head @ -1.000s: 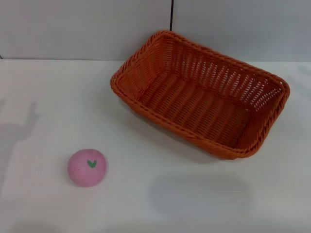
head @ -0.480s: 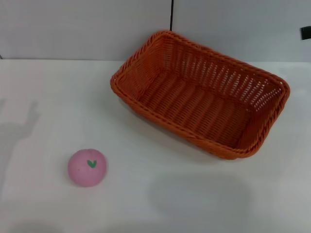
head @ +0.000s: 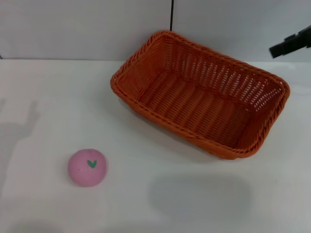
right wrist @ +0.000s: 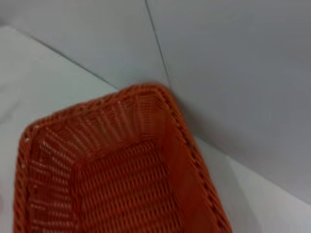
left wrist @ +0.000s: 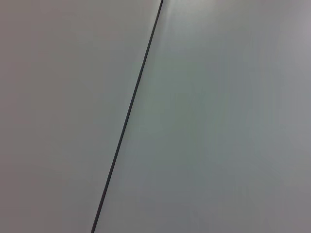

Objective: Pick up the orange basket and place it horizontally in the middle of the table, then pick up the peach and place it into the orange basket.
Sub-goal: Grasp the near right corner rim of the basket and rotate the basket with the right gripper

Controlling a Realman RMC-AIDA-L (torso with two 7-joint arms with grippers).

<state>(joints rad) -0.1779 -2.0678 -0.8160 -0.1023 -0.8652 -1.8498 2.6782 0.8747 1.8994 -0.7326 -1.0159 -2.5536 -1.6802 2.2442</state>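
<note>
The orange basket point(head: 201, 94) lies empty on the white table point(head: 48, 97), right of the middle and toward the back, turned at an angle to the table's edges. The pink peach point(head: 87, 167), with its green leaf mark facing up, rests on the table at the front left, well apart from the basket. A dark part of my right gripper point(head: 290, 44) reaches in from the right edge of the head view, above the basket's far right corner. The right wrist view looks down at the basket point(right wrist: 126, 179) and its rim. My left gripper is out of view.
A grey wall point(head: 87, 29) with a dark vertical seam point(head: 171, 14) stands right behind the table's back edge, close to the basket's far corner. The left wrist view shows only this wall point(left wrist: 218, 121) and the seam point(left wrist: 129, 114).
My right gripper has come into the head view from the right edge and moved left toward the basket. Basket and peach have not moved.
</note>
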